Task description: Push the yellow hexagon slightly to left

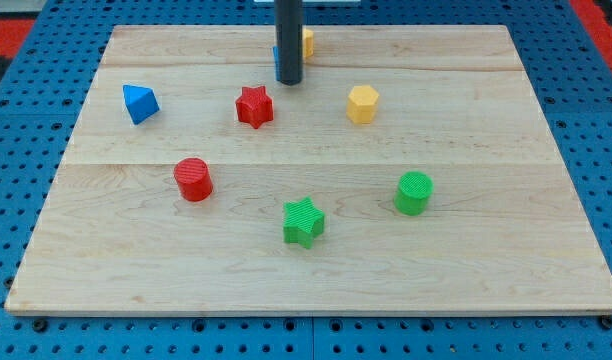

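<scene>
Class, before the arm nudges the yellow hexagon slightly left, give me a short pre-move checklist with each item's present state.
1. yellow hexagon in view, unobstructed: ok.
2. my tip on the hexagon's right side, ready to push left: not ok; it is up-left of it.
3. Tip apart from the red star: ok.
4. Room left of the hexagon before the red star: ok.
5. Blocks behind the rod identified: cannot tell.

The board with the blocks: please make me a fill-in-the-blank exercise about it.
1. The yellow hexagon lies to the view's right of the red ____.
2. My tip is to the view's ____ of the yellow hexagon.
3. The green star lies at the view's left of the green ____.

Missing words: star; left; cylinder
</scene>
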`<state>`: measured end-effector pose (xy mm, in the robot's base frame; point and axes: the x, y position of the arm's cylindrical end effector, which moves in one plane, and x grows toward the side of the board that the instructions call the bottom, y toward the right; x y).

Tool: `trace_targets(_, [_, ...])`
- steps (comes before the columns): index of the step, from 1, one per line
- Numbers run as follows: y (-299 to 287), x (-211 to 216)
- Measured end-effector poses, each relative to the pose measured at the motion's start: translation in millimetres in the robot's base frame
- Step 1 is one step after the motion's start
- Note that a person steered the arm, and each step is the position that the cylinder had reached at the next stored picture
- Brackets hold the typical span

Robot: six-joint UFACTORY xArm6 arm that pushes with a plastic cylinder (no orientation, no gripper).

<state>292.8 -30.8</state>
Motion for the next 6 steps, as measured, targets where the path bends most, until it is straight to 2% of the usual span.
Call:
trace_targets(1, [26, 23])
trace_targets(2, [133, 13])
trace_targets(3, [176, 44])
trace_targets(4, [130, 81])
trace_targets(5, [88, 25])
trace_targets(6, [72, 57])
